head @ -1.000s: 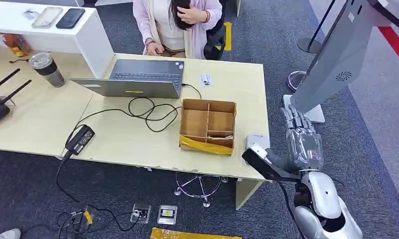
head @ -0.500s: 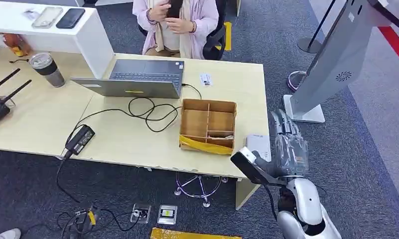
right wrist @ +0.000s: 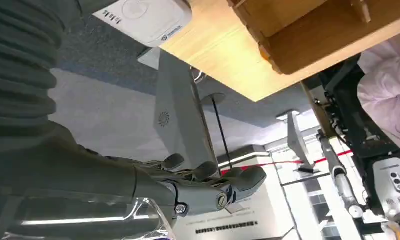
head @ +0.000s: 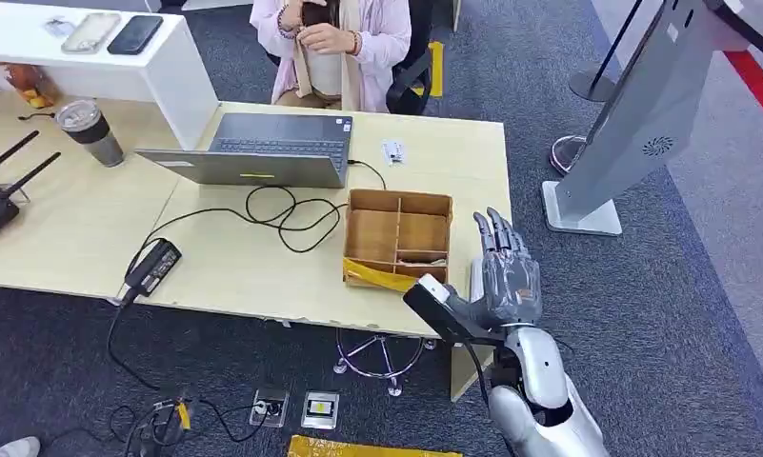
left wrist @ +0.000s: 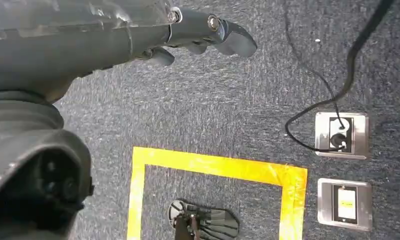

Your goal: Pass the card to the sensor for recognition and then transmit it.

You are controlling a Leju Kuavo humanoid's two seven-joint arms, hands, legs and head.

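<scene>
The card (head: 421, 257) appears to lie in the near compartment of the cardboard box (head: 398, 240), just left of the right hand (head: 504, 276); its identity is uncertain. The white sensor (right wrist: 147, 19) rests on the table (head: 263, 267) beneath that hand. The right hand hovers with fingers extended, holding nothing. Step in hand: the approach. The next move calls for reaching into the box and pinching the card. The left hand (left wrist: 153, 35) hangs over carpet, empty, fingers loosely curved.

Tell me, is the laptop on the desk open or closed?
Open. The laptop shows its keyboard in the head view, with the lid folded back toward the robot. Whether the screen is on cannot be told.
</scene>
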